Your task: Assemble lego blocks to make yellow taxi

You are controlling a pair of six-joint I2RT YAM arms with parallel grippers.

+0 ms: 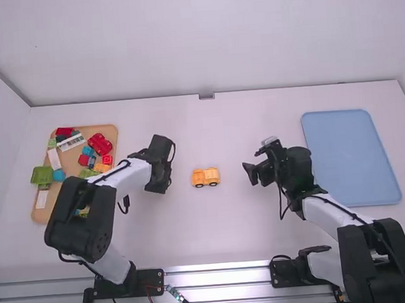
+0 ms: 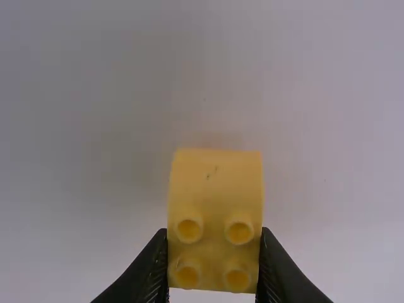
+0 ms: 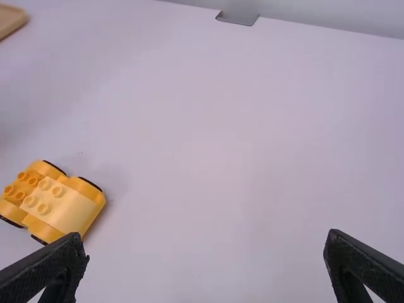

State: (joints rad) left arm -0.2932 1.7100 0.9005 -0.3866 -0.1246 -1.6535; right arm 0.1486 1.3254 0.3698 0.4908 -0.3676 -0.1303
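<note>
In the high view my left gripper [image 1: 159,184] is over the table left of the orange-yellow wheeled car [image 1: 205,177]. The left wrist view has my left gripper [image 2: 214,232] shut on a yellow block [image 2: 216,183] with a curved end and four studs, the table surface behind it. To the car's right, my right gripper [image 1: 254,163] holds nothing. The right wrist view gives my right gripper [image 3: 205,235] wide open, and the car [image 3: 62,205] at lower left, upright, with a lighter yellow studded block on it beside a lower studded part.
A tan tray [image 1: 37,213] with red, green, blue and orange blocks lies at the far left, partly beneath the left arm. On the right is an empty blue tray [image 1: 350,157]. Between the arms the table is bare but for the car.
</note>
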